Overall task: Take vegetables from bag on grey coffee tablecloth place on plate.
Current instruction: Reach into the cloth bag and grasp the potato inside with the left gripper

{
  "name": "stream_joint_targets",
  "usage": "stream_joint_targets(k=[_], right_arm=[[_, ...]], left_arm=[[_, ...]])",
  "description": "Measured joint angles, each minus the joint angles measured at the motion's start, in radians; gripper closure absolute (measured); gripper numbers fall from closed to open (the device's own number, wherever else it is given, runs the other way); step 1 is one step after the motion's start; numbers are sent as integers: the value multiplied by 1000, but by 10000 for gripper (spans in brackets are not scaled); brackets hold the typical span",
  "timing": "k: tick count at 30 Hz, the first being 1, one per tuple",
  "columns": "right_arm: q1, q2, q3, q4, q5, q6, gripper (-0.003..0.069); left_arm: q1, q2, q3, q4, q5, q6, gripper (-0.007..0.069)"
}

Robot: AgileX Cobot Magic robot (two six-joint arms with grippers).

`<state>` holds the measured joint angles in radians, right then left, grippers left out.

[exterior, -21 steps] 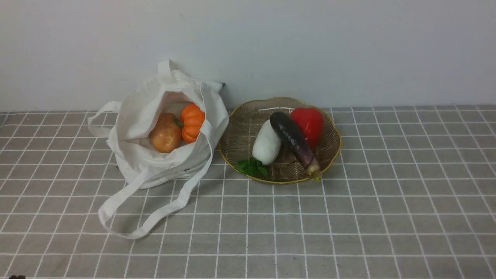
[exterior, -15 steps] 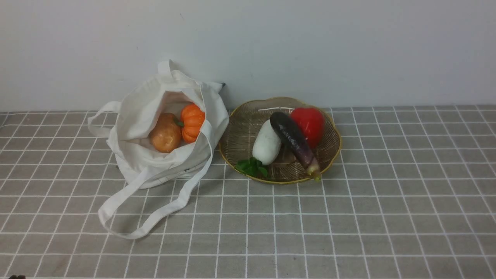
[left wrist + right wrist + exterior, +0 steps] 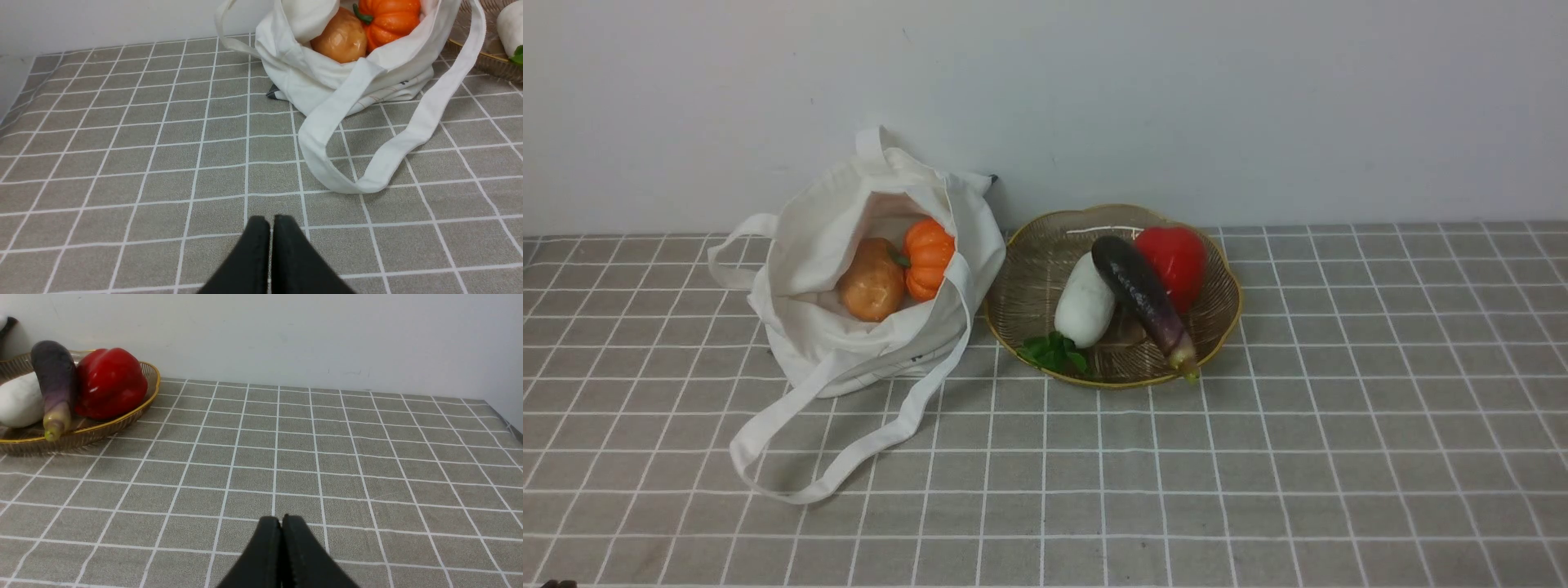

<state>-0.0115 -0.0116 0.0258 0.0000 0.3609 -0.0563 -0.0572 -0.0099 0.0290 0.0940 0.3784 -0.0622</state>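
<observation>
Since the glossy tan-brown oval potato (image 3: 872, 279) sits in the off-white cloth bag (image 3: 849, 359) ahead of your left hand (image 3: 269, 222), reach with that arm; both it and your right hand (image 3: 281, 520) are pressed together, empty.

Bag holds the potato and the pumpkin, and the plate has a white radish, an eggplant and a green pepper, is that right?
Not quite. The front view shows the pepper on the plate is red, not green. The rest stands: potato and pumpkin in the bag, white radish and eggplant on the plate.
</observation>
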Motion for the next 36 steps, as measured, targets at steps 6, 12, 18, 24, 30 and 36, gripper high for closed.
stream_joint_targets(k=[6, 12, 18, 24, 30, 36], right_arm=[[0, 0, 0, 0, 0, 0, 673], [0, 0, 0, 0, 0, 0, 673], [0, 0, 0, 0, 0, 1, 673], [0, 0, 0, 0, 0, 1, 673], [0, 0, 0, 0, 0, 1, 673], [0, 0, 0, 0, 0, 1, 673]], left_arm=[[0, 0, 0, 0, 0, 0, 629], [0, 0, 0, 0, 0, 0, 629], [0, 0, 0, 0, 0, 0, 629], [0, 0, 0, 0, 0, 0, 629], [0, 0, 0, -3, 0, -5, 629], [0, 0, 0, -419, 1, -270, 629]])
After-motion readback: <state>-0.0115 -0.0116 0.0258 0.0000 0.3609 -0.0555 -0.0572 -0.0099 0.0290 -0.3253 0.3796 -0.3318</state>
